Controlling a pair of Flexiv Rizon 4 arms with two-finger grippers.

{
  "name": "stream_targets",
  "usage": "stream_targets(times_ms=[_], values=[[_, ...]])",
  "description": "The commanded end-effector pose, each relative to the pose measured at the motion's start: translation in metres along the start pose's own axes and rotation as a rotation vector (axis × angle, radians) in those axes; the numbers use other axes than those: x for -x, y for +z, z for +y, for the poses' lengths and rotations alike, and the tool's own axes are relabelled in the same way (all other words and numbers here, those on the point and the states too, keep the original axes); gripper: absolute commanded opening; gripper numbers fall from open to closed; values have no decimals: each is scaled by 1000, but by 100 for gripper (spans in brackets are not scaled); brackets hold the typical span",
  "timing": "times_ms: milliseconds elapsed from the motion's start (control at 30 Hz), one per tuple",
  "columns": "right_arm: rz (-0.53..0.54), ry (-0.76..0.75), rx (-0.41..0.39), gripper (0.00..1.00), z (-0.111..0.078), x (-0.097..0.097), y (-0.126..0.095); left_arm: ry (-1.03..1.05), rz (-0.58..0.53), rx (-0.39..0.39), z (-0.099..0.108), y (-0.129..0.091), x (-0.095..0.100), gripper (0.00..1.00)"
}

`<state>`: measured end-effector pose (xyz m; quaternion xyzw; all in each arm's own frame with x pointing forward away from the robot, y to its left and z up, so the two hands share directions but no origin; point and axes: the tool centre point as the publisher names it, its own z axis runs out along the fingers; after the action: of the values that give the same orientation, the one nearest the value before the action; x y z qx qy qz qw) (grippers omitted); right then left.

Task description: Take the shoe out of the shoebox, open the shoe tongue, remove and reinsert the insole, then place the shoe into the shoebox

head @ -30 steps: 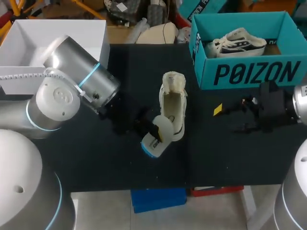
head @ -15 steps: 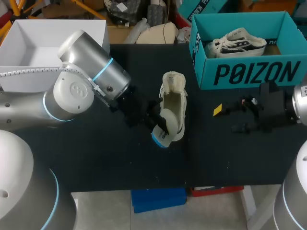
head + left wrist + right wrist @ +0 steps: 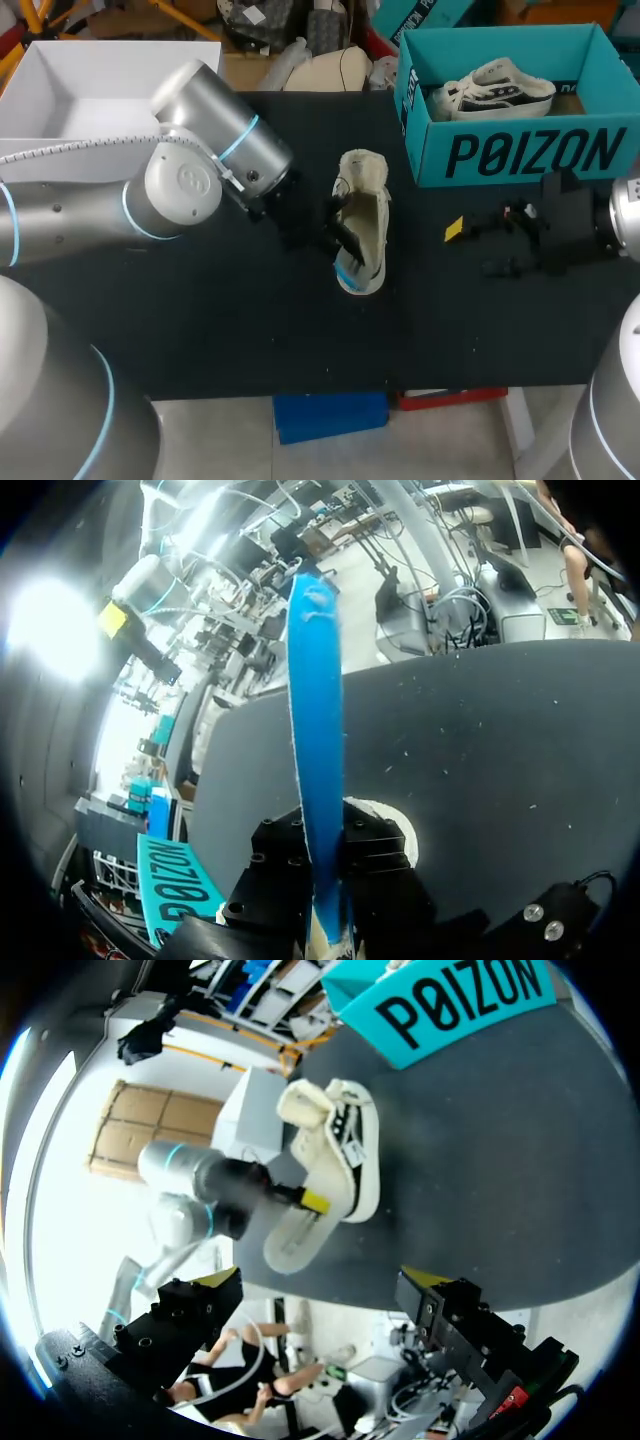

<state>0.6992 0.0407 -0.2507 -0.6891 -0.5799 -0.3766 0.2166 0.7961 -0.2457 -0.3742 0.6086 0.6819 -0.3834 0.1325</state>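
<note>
A cream shoe (image 3: pixel 368 200) lies on the black table (image 3: pixel 250 330), toe toward the far side. My left gripper (image 3: pixel 340 240) is at the shoe's near left side, shut on the insole (image 3: pixel 348 275), whose white top and blue underside hang over the heel end. In the left wrist view the blue insole (image 3: pixel 315 730) stands edge-on, pinched between the black fingers (image 3: pixel 275 870). My right gripper (image 3: pixel 472 248) rests open to the right of the shoe, holding nothing. From the right wrist, the shoe (image 3: pixel 335 1145) and insole (image 3: pixel 295 1240) lie well ahead of that gripper (image 3: pixel 320 1280).
The teal shoebox (image 3: pixel 520 150) stands at the back right with a second, white and black shoe (image 3: pixel 495 88) inside. A white open box (image 3: pixel 120 80) sits at the back left, behind my left arm (image 3: pixel 190 175).
My left arm swung right and away from me, carrying the insole from left of the heel to over the shoe's heel end. The right arm stayed still.
</note>
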Motion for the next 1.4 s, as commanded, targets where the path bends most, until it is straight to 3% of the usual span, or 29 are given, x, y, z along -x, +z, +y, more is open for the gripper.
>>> stream_targets(times_ms=[33,533,600,633,667,900,1267,1333,1400], values=[[-2,1,-1,100,0,0,-1,-9,9,14,14,8,0,0],[-2,1,-1,100,0,0,-1,-62,20,132,37,7,1,0],[-2,1,-1,100,0,0,-1,-73,35,131,37,6,-1,49],[-2,1,-1,100,0,0,-1,-74,45,125,35,4,-2,92],[-2,1,-1,100,0,0,-1,-78,51,121,33,3,-2,100],[-2,1,-1,100,0,0,-1,-78,72,112,20,-8,0,100],[-2,1,-1,100,0,0,-1,-61,10,67,-12,-15,6,98],[-2,1,-1,100,0,0,-1,-61,10,64,-17,-17,6,87],[-2,1,-1,100,0,0,-1,-73,15,61,-20,-19,4,52]])
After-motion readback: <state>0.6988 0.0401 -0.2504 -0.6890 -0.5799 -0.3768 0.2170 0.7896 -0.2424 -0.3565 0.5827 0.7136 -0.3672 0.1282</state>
